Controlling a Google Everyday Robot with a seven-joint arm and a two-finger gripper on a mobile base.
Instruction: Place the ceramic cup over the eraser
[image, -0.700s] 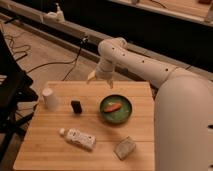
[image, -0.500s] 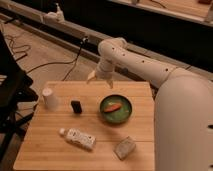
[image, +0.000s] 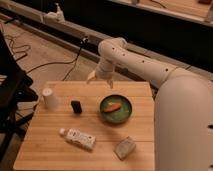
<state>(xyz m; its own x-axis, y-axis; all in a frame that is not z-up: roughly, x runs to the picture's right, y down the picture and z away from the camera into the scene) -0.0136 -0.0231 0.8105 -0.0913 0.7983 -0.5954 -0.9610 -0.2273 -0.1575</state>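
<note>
Right, my gripper hangs wide and empty above the far edge of the surface: the cup isn't grabbed yet and stands near the eraser.

Green bowl holding an orange piece, white bottle and beige block sit on wooden table.

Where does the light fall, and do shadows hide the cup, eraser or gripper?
Camera view: warm even light on the wooden table, dark background behind; the ceramic cup and eraser stand plainly lit with only soft shadows; the gripper hangs over the table's far edge, lit, without glare.
</note>
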